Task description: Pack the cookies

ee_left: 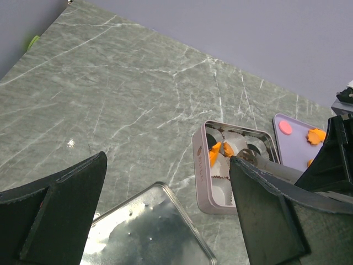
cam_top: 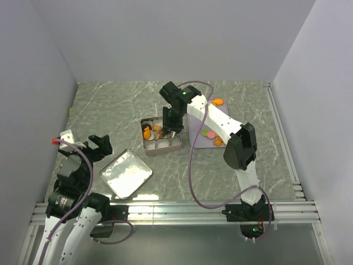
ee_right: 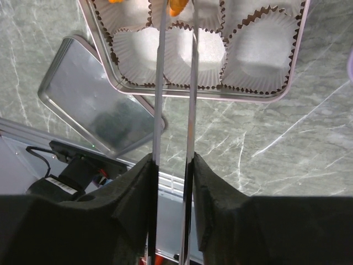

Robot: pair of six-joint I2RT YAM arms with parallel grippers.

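- Evidently the right claw (ee_right: 172, 163) is working through a tool rather than with its own fingers. It is pressed onto a pair of long metal tweezers (ee_right: 160, 83), whose thin blades reach down into the silver tin (ee_right: 220, 94) and are slim enough to enter a single paper cup (ee_right: 256, 49).
- The blades stand a little apart, and an orange cookie (ee_right: 176, 5) sits right at their tips, at the very edge of the wrist view. I cannot tell whether it is pinched or already let go.
- The cookies (cam_top: 146, 132) are split between two places. A few orange ones lie in the tin's cups. The rest, pink, green and orange, wait on the lavender tray (ee_left: 295, 146) just beside the tin, probably so that each carry is short.
- The row of cups nearest the arms' bases shows only white paper, so I judge the packing to be at an early stage.
- The tin's lid (cam_top: 126, 173) lies flat on the bench (cam_top: 110, 105), apart from the tin, which leaves the opening free.
- The left claw (ee_left: 166, 160) hangs spread wide near the lid and holds nothing, likely parked clear of the work.
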